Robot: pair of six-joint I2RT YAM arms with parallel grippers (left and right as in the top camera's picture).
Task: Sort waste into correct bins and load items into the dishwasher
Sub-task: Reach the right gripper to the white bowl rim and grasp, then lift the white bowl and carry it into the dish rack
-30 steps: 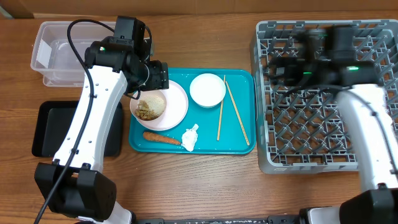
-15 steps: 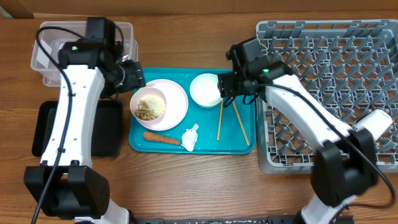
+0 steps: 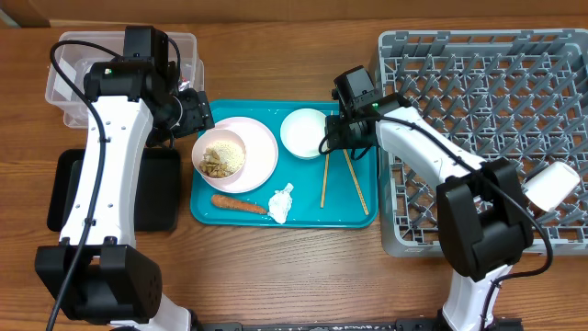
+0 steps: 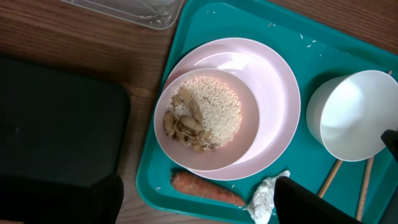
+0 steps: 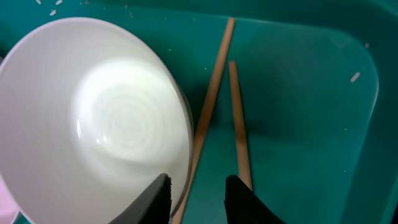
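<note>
Wooden bench [image 3: 294, 276] carries a teal tray [image 3: 303, 188], with the grey dish rack [image 3: 478, 92] on its right and the clear tub [image 3: 73, 83] and black tray [image 3: 69, 193] on its left. I see my left gripper [image 3: 200, 114] hanging over the pink plate [image 3: 262, 152] at its left rim, fingers spread wide with nothing held. The bowl of rice scraps [image 3: 220, 158] sits on that plate, and the carrot [image 3: 237, 204] and a tissue wad [image 3: 280, 202] lie on the tray just beside it. My right gripper [image 5: 199, 196] is low beside the empty white bowl [image 5: 93, 118], fingers narrowed astride its rim; whether they pinch it I cannot tell.
</note>
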